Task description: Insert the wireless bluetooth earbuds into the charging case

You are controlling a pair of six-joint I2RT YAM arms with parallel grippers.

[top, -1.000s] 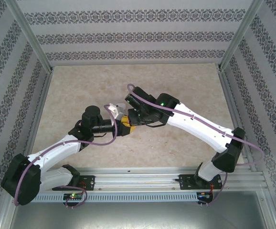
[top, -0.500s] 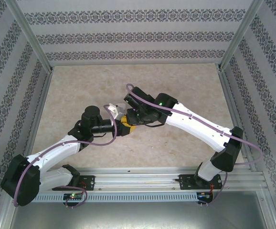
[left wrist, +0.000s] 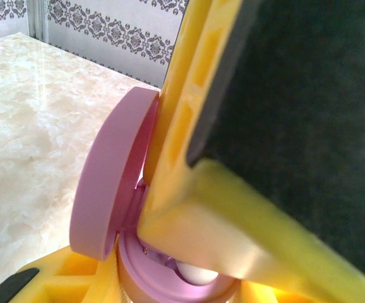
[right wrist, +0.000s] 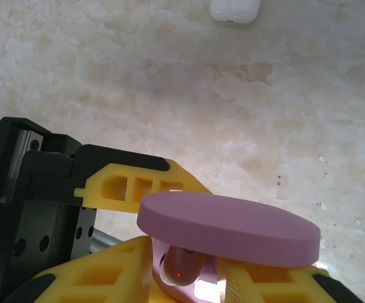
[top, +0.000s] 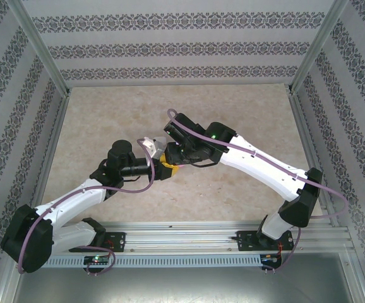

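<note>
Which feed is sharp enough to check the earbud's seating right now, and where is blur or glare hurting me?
Left wrist: the yellow finger near the lens is blurred and blocks much of the purple charging case; its lid is sharp. Right wrist: sharpest, the earbud sits in the lid's shadow, with a blown-out glare patch beside it. Top external: evenly lit, case too small to judge.

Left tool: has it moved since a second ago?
No. The left tool holds the case at the same spot against the front rail.

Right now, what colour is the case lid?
Pale pinkish purple. The case lid shows best in right wrist view.
</note>
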